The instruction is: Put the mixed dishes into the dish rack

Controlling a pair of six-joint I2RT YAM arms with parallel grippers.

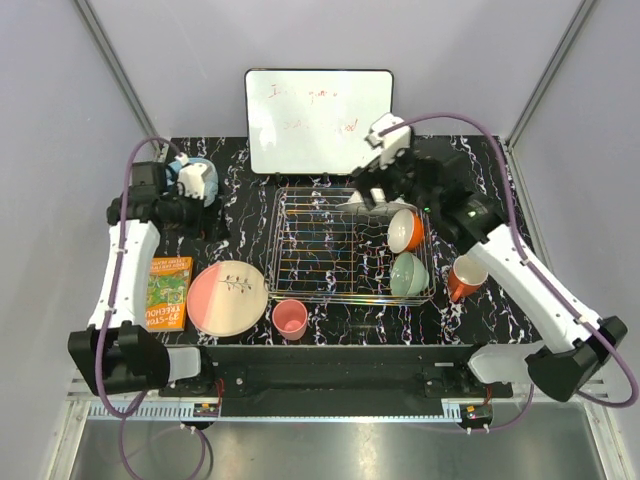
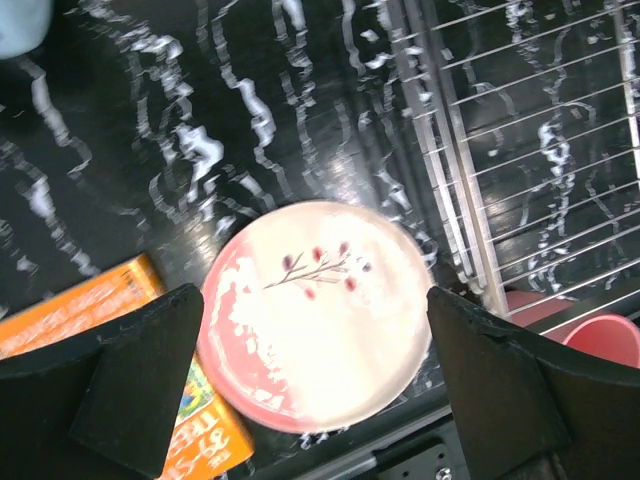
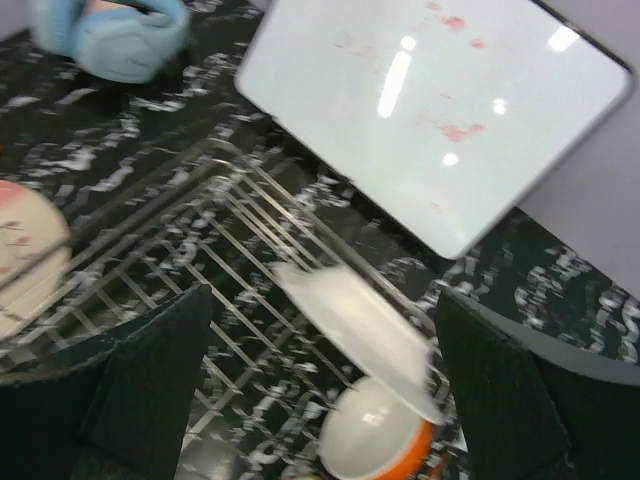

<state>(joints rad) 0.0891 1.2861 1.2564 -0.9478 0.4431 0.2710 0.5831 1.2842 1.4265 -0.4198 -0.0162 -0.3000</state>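
An orange book (image 1: 168, 292) is lying on the black marbled table (image 1: 240, 200) near its left edge. Light-blue headphones (image 1: 195, 180) are resting far-left, and a whiteboard (image 1: 318, 120) is standing at the far edge.

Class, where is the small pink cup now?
Top view: the small pink cup stands right of the large pink plate, outside the near-left corner of the dish rack.

- Top view – bright, even and sharp; shadows on the table (image 1: 245, 225) are short and soft.
- The whiteboard (image 1: 318, 120) at 12 o'clock is washed pale, its writing faint.
- Left wrist view – blurred; the table's white veins smear, and glare flecks the pink plate (image 2: 315, 310) on its 9 o'clock side.
- Right wrist view is blurred too: lamp reflections streak the whiteboard at 1 o'clock, and the white plate (image 3: 355, 335) is soft-edged.
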